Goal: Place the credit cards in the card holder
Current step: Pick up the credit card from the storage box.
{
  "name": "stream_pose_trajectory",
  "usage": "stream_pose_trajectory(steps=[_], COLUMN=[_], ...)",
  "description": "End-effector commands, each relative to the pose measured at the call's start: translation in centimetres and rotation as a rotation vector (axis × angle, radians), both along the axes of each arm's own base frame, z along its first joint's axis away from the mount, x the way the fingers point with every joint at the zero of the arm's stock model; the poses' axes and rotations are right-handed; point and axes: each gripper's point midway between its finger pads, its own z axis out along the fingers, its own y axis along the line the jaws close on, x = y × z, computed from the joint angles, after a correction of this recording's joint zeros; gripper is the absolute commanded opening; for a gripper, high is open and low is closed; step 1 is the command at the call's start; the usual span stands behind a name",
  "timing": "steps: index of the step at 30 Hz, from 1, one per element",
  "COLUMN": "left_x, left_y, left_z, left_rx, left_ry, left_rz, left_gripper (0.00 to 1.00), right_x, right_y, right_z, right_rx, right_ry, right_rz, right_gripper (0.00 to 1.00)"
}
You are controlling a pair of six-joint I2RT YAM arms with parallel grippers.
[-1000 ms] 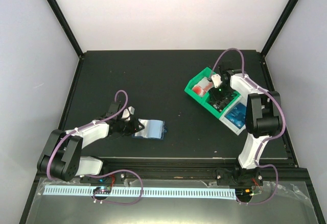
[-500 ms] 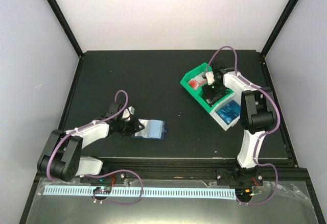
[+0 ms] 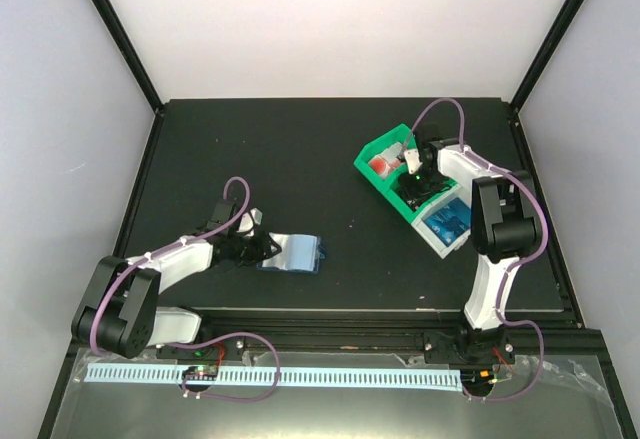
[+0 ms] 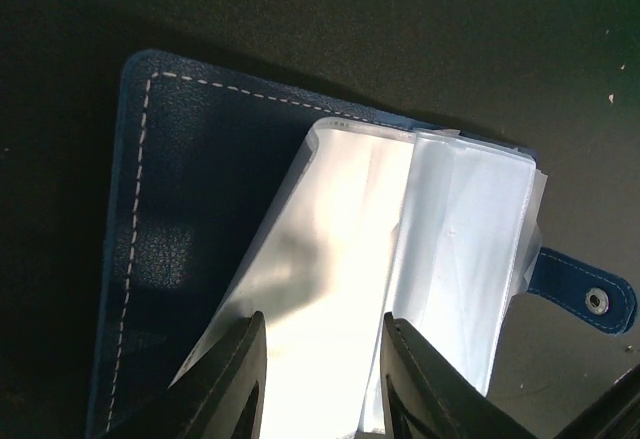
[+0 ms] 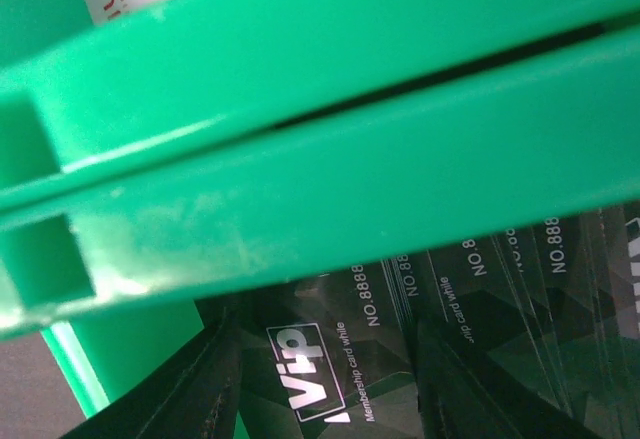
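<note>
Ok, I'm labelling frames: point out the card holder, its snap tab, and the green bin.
card holder (image 4: 190,209), left wrist view, navy stitched cover.
snap tab (image 4: 585,297), left wrist view, near its metal snap.
green bin (image 3: 380,149), top view, far rim.

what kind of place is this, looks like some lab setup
Most likely a robot test cell, not a home or shop: a black table walled by plain white panels in a black frame, with two arms bolted at its near edge and only a card holder, green bins and a white bin laid out.
</note>
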Motion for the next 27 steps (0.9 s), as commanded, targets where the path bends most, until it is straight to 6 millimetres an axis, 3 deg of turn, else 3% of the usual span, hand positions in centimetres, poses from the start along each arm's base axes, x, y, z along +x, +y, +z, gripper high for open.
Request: stream_pose_trajectory(steps=[1, 9, 27], left_x=[-1.2, -1.6, -1.7], left_y=[1.3, 1.5, 1.5], left_z=[-1.4, -1.8, -2.0], left_rx=[0.072, 0.075, 0.074], left_ry=[0.054, 0.063, 0.063], left_rz=[0.026, 0.03, 0.03], left_gripper=[0.34, 0.34, 0.34], right_x=[-0.8, -1.5, -4.3], right_y=[0.5, 1.8, 3.7], right_z=[1.9, 3.5, 4.0], right_rx=[0.046, 0.127, 0.247], right_ry=[0.003, 0.006, 0.098], right_rz=[-0.016, 0.004, 0.102], right_gripper=[0.49, 0.5, 0.52])
